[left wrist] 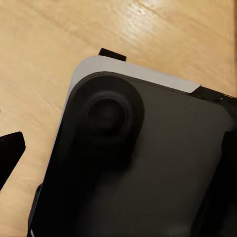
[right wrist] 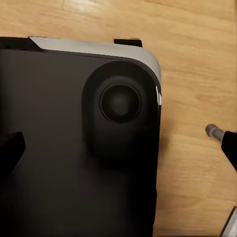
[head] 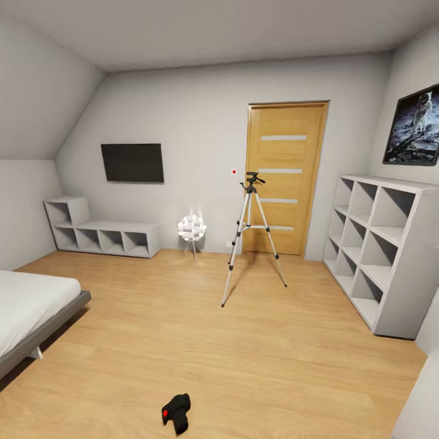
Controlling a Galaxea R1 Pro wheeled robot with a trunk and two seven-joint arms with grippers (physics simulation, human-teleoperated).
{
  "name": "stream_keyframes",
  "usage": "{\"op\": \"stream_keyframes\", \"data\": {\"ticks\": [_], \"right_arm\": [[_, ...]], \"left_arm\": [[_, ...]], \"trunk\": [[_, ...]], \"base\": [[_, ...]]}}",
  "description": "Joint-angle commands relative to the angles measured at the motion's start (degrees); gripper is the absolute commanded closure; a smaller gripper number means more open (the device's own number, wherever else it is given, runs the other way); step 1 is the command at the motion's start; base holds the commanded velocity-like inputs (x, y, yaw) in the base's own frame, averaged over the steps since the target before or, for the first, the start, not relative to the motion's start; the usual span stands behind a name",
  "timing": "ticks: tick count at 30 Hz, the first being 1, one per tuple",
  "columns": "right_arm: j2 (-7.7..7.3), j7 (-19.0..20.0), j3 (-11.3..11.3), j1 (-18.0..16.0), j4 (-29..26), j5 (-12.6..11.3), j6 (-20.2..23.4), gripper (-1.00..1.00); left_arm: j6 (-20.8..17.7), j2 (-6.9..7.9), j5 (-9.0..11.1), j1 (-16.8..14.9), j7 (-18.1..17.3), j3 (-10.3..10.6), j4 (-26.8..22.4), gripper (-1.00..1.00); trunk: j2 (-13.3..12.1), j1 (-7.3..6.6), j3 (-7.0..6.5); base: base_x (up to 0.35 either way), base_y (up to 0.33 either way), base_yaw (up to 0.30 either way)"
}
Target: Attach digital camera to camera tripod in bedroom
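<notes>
Head view — digital camera on floor

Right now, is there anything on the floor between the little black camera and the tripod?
No. In the head view, only bare wood floor lies between the digital camera and the camera tripod.

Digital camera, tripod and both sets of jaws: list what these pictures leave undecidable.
- Digital camera: head view, on the wood floor, small and dark; which face points up is unclear.
- Camera tripod: head view, distant; its mounting plate is too small to read.
- Left and right jaws: in both wrist views the robot's dark base fills most of the frame, with finger tips cut by the edges; open or shut is undecidable.
</notes>
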State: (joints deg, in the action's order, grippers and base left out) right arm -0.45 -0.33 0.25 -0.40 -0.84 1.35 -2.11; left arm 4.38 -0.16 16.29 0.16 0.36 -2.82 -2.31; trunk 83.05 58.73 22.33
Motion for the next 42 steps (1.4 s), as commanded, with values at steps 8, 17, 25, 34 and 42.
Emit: {"op": "stream_keyframes", "data": {"ticks": [8,17,25,34,42], "right_arm": [[-0.07,-0.1,-0.03,-0.04,0.05,0.14,-0.26,-1.0],[-0.1,-0.08,-0.05,-0.04,0.04,0.14,-0.26,-1.0],[-0.08,-0.1,-0.02,-0.04,0.05,0.14,-0.26,-1.0],[-0.07,-0.1,-0.07,-0.04,0.05,0.14,-0.26,-1.0],[-0.07,-0.1,-0.06,-0.04,0.05,0.14,-0.26,-1.0]], "left_arm": [[0.1,-0.02,0.06,0.02,0.07,-0.34,-0.06,-1.0],[0.1,-0.02,0.06,0.02,0.07,-0.34,-0.06,-1.0],[0.33,-0.02,0.06,0.01,0.07,-0.34,-0.06,-1.0],[0.36,-0.02,0.06,0.01,0.07,-0.34,-0.06,-1.0],[0.36,-0.02,0.02,0.01,0.07,-0.28,-0.06,-1.0]], "trunk": [[0.03,0.0,0.05],[0.03,0.0,0.05],[0.03,0.0,0.05],[0.03,0.0,0.05],[0.03,0.0,0.05]], "base": [[0.0,0.0,-0.297],[0.0,0.0,-0.297],[0.0,0.0,-0.296],[0.0,0.0,-0.296],[0.035,0.0,-0.296]]}}
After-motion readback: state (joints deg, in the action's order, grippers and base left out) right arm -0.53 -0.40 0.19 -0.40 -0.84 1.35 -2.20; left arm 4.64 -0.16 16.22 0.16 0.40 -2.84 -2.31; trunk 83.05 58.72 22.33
